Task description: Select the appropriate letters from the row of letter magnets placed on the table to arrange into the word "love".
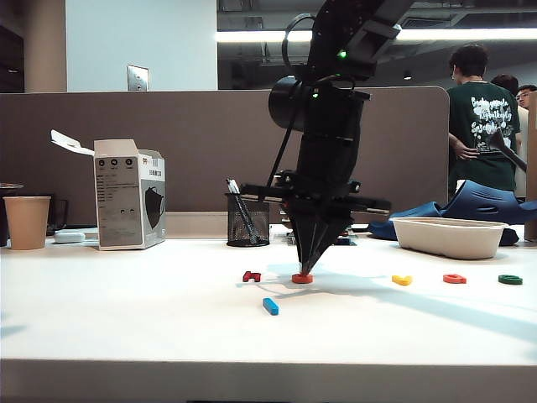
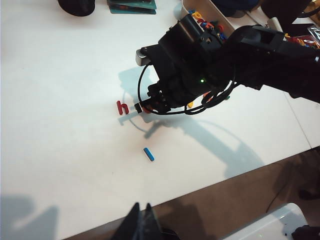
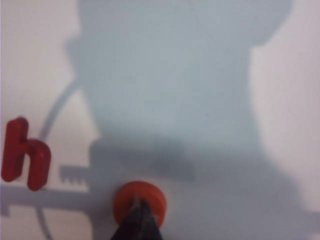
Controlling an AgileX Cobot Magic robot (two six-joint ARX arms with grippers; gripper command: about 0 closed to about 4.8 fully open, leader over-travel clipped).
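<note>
An orange-red ring [image 1: 302, 278] lies flat on the white table [image 1: 126, 327]. My right gripper [image 1: 304, 270] points straight down at it. In the right wrist view the right gripper [image 3: 138, 202] is shut, its tips meeting over the middle of the ring [image 3: 152, 192]; whether it grips the ring does not show. A blue bar [image 1: 270, 306] lies nearer the front edge. To the right sit a yellow letter [image 1: 402, 280], an orange-red angular letter [image 1: 454, 278] and a dark green letter [image 1: 509, 279]. My left gripper [image 2: 141, 206] is shut and empty above the table's front edge, far from the blue bar [image 2: 148, 154].
A dark red h [image 1: 252, 276] lies just left of the ring. Behind stand a mesh pen holder [image 1: 247, 220], a white box [image 1: 130, 206], a paper cup [image 1: 27, 222] and a white tray [image 1: 449, 237], in front of the brown partition [image 1: 168, 143]. People stand at the back right.
</note>
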